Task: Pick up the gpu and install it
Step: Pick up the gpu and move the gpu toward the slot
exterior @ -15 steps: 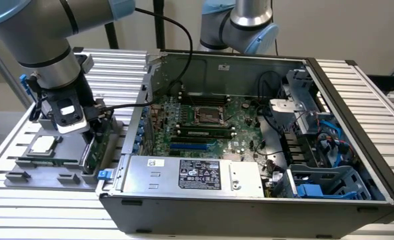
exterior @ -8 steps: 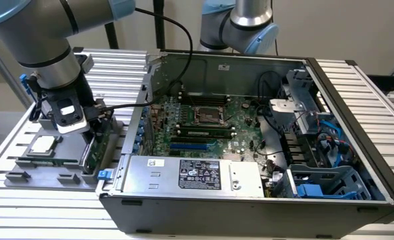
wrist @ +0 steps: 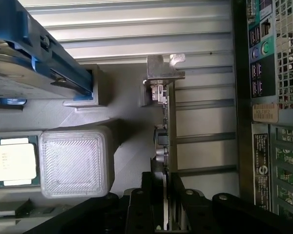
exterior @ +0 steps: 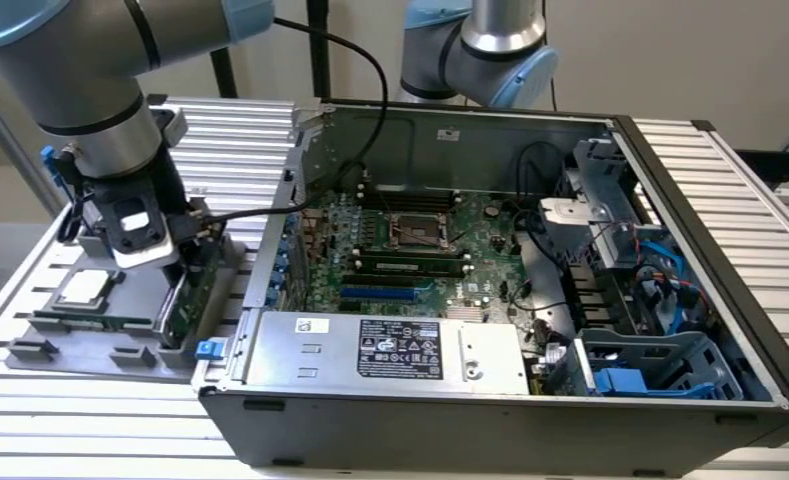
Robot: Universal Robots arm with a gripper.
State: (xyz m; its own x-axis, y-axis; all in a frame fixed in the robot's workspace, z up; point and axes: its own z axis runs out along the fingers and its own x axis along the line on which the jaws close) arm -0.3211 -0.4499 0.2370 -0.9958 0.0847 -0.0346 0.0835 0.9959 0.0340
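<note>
1. Green on one face, the gpu (exterior: 181, 300) stands on its long edge in a slot of the grey tray (exterior: 47, 350). This tray lies on the ribbed metal bench (exterior: 101, 440), on the exterior view's left of the open computer case (exterior: 501, 420).
2. The gripper (exterior: 170, 262) hangs from the arm straight above the card and reaches down to its upper edge.
3. In the wrist view the gpu (wrist: 169, 126) is seen edge-on as a thin line. The gripper (wrist: 168, 195) has one black finger on each side of it, and both fingers (wrist: 154, 195) press against the faces, so the gripper is clamped on the card.
4. The silver bracket (wrist: 163, 68) at the far end of the card is close to the tray wall, and the card sits in the tray, not lifted out.
5. Other parts rest in the same tray: a processor chip (exterior: 85, 288) with a silver lid, a narrow green memory stick (exterior: 94, 322) just beside it, and a hard drive (wrist: 34, 58) with blue rails.
6. Inside the case the motherboard (exterior: 408, 240) lies flat and bare, with the silver power supply (exterior: 387, 350) along the near wall.
7. A second arm (exterior: 481, 50) stands behind the case, well apart from the tray.
</note>
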